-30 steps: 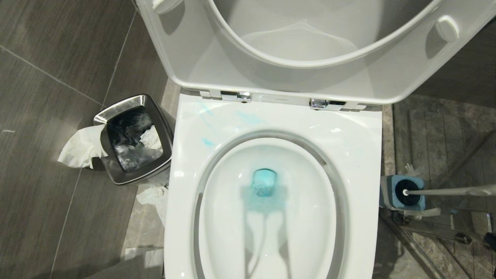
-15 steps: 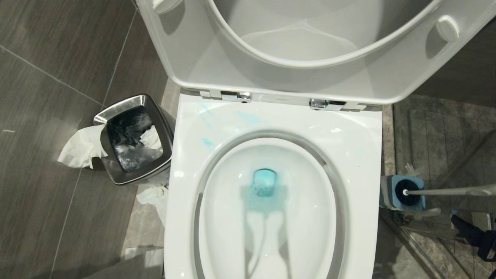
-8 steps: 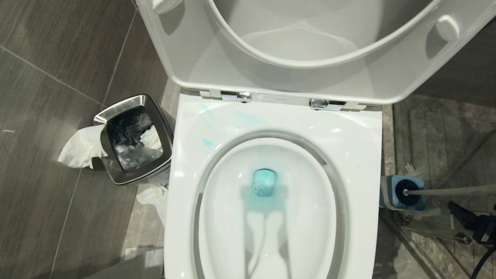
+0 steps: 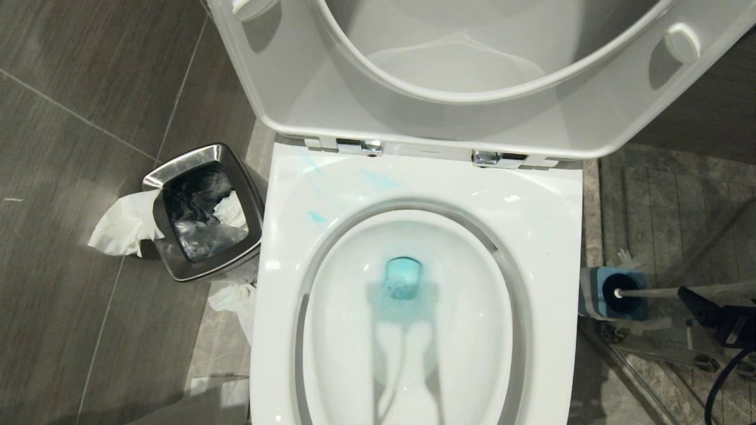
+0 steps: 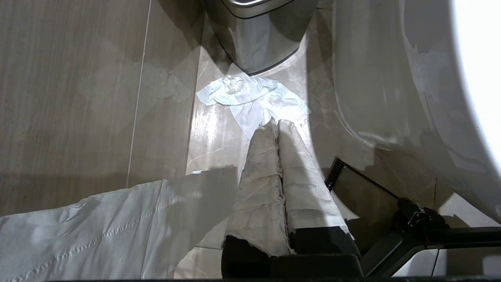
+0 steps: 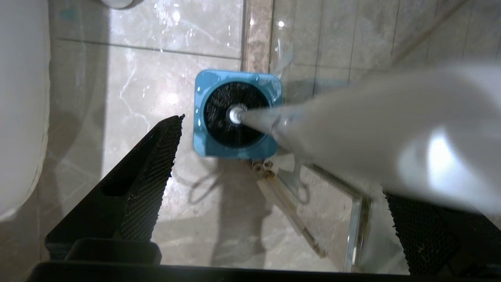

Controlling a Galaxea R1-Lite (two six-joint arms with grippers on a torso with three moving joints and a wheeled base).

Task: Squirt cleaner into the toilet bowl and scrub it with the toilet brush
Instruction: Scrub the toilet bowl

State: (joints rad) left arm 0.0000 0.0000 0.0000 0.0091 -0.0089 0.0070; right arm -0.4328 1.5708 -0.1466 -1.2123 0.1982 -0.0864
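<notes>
The white toilet bowl (image 4: 531,236) fills the middle of the head view, seat and lid raised. Blue cleaner (image 4: 403,283) tints the water at the drain, and thin smears (image 4: 316,217) mark the rim's back left. To the right of the bowl the toilet brush (image 4: 655,290) stands in its blue holder (image 4: 590,295), black head (image 6: 227,117) down. My right gripper (image 4: 706,313) is open just below the handle (image 6: 352,117), which runs over its far finger (image 6: 422,231) without being gripped. My left gripper (image 5: 277,123) hangs shut low beside the toilet base.
A steel-rimmed waste bin (image 4: 204,212) with tissue (image 4: 121,224) spilling out stands left of the bowl. More tissue (image 5: 250,98) lies on the floor. A metal rail and glass edge (image 6: 354,231) run along the floor by the holder.
My right gripper has come in from the lower right edge and moved across to the brush handle. The brush and holder have stayed put.
</notes>
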